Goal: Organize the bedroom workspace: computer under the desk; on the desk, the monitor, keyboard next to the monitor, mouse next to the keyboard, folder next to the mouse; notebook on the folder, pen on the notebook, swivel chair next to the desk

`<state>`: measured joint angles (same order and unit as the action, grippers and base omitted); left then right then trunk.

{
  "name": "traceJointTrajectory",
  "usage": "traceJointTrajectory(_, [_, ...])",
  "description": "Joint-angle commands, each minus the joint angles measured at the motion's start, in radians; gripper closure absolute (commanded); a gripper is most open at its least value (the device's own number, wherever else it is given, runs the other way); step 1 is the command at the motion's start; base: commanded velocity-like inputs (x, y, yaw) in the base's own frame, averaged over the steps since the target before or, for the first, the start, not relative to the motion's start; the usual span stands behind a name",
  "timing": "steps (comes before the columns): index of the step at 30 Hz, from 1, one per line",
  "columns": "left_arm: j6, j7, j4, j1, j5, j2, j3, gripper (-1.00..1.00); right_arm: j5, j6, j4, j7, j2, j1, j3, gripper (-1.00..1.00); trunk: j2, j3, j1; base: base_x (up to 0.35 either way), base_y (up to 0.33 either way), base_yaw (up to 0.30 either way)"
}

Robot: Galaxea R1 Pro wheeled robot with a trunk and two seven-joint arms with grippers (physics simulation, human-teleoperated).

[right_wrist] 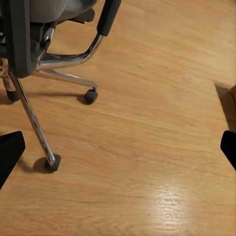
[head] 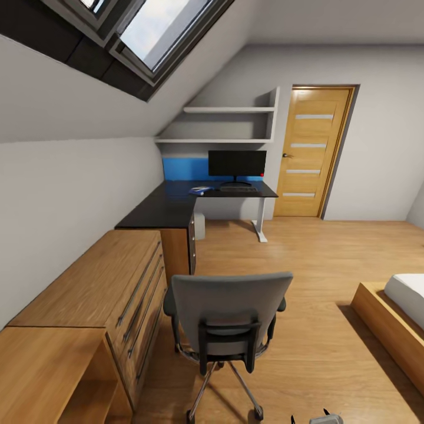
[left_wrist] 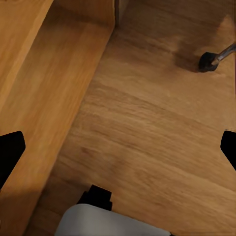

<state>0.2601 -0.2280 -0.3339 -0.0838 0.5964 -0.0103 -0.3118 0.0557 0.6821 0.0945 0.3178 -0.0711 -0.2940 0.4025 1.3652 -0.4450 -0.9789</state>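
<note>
Both grippers, left gripper [left_wrist: 118,147] and right gripper [right_wrist: 118,147], hang spread apart over bare floor with the swivel chair [head: 228,318] just ahead of them (folder unseen); rolling forward risks bumping it toward the far black surface [head: 176,203].

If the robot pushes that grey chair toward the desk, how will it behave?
The chair will likely roll easily: its chrome legs end in castors on smooth wood floor. It may swivel or veer rather than track straight, being on a single central post. A high push on the tall back might tilt it; lower seems safer.
</note>
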Motion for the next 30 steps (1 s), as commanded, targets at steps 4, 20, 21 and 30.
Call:
traceJointTrajectory(4, [0.003,-0.007,-0.001,-0.001,-0.028,0.0,-0.009,-1.0,0.006,0.001,0.0,0.004,-0.004,-0.001,0.009,-1.0,0.029,-0.014,-0.015,0.0,0.0,0.0])
traceJointTrajectory(20, [0.009,-0.008,-0.001,-0.001,-0.029,-0.035,-0.005,-1.0,0.008,0.008,-0.001,0.003,-0.004,-0.001,0.008,-1.0,0.141,-0.064,-0.077,0.0,0.0,0.0])
traceJointTrajectory(21, [0.01,-0.008,-0.002,-0.001,-0.029,-0.031,-0.005,-1.0,0.008,0.009,-0.001,0.003,-0.004,-0.001,0.008,-1.0,0.148,-0.067,-0.081,0.0,0.0,0.0])
traceJointTrajectory(30, [0.008,-0.007,0.001,-0.001,-0.032,0.001,-0.007,-1.0,0.006,0.008,-0.001,0.004,-0.005,-0.001,0.007,-1.0,0.211,-0.095,-0.115,0.0,0.0,0.0])
